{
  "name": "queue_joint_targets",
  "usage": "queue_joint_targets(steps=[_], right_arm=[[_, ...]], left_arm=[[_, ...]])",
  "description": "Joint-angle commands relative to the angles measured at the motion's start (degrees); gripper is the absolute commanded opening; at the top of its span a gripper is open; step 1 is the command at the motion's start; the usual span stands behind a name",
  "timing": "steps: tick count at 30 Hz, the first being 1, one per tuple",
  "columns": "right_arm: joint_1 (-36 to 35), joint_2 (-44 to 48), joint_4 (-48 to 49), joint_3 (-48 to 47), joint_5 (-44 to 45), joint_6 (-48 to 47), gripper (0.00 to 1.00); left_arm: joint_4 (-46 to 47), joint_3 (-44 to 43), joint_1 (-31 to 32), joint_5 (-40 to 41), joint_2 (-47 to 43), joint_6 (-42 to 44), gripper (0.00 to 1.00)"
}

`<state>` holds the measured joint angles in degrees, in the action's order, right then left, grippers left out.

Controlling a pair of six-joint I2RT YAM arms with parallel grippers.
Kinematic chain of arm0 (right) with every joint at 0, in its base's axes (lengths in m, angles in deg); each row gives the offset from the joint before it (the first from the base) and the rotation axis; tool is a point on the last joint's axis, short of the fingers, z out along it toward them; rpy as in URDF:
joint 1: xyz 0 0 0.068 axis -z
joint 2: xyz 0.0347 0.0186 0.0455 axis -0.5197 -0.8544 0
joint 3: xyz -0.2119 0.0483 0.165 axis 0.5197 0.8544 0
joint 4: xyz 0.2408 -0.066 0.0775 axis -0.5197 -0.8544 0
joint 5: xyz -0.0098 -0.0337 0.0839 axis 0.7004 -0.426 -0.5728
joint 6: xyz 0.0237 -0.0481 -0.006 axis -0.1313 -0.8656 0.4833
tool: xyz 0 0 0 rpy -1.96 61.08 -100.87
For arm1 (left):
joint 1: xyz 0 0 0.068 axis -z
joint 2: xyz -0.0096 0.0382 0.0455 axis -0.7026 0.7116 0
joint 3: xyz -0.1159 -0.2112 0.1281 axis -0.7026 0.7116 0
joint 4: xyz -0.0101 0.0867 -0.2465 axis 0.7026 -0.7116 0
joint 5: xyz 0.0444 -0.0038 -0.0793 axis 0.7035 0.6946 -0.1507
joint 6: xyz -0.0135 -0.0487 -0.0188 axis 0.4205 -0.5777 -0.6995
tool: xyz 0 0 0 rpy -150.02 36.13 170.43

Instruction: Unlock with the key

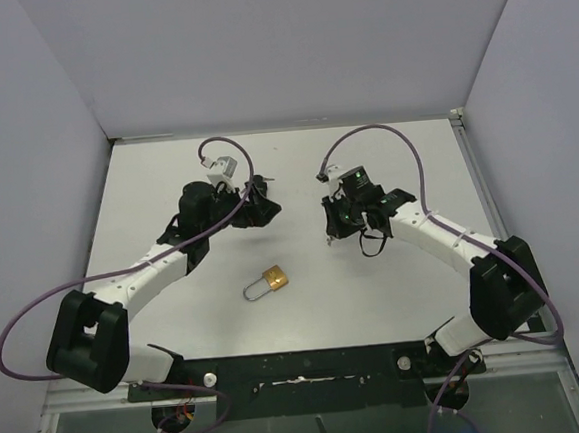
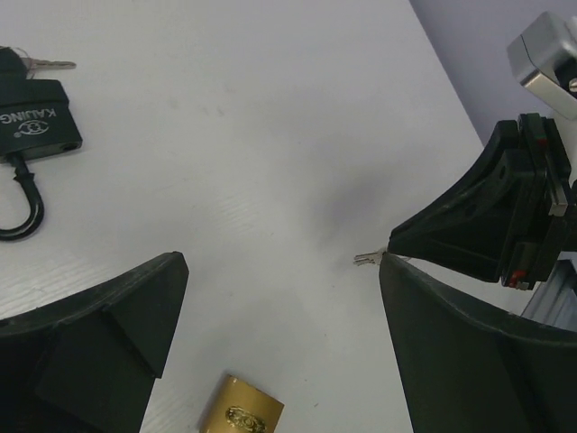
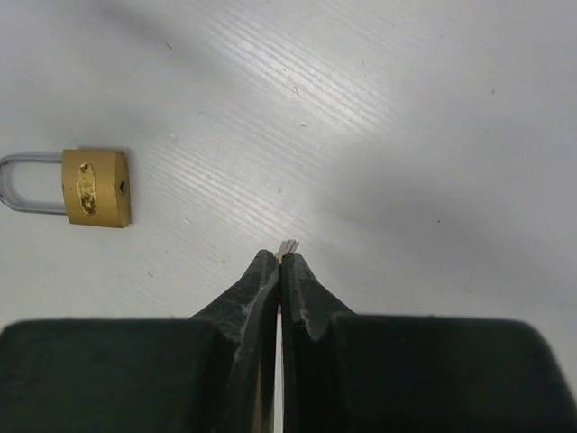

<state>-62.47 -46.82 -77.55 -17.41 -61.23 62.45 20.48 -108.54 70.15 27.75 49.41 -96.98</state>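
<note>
Right gripper [image 3: 279, 263] is clamped shut on the key [image 3: 288, 245] — only its tip protrudes. Left gripper [image 2: 279, 298] stands wide, empty. Brass padlock [image 1: 268, 281] lies flat near centre, between the arms. Advised — left steadies the body, then align key squarely before inserting.

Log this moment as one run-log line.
right fingers: shut on key | left fingers: open, empty | brass padlock: lying on table, key not inserted
</note>
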Motion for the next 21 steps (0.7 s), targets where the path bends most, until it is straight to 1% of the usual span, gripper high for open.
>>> queue_joint_targets(steps=[1,5,9,11,15,18,21], right_arm=[[0.55,3.15,3.85,-4.11,-3.07,-2.68,0.0],[1.71,3.43,3.88,-7.34,-5.02,-1.12,0.0],[4.16,2.83,3.87,-11.04,-8.55,1.45,0.0],[5.33,2.28,3.8,-12.92,-10.93,2.26,0.0],[6.44,1.79,3.69,-15.71,-14.97,3.02,0.0],[8.06,1.68,4.02,-16.63,-20.02,3.7,0.0],[11.41,1.29,5.55,-16.66,-28.3,7.53,0.0]], left_arm=[[10.8,0.24,0.85,-7.75,1.88,-0.89,0.87],[14.87,0.87,2.61,-9.89,2.8,0.66,0.85],[18.04,0.91,5.35,-9.2,3.81,4.18,0.86],[20.29,2.48,6.56,-9.27,4.51,5.68,0.85],[28.8,4.93,7.97,-11.08,6.51,8.06,0.85],[35.77,6.36,8.1,-12.28,8.02,8.97,0.85],[39.3,6.55,8.05,-12.58,8.91,9.46,0.86]])
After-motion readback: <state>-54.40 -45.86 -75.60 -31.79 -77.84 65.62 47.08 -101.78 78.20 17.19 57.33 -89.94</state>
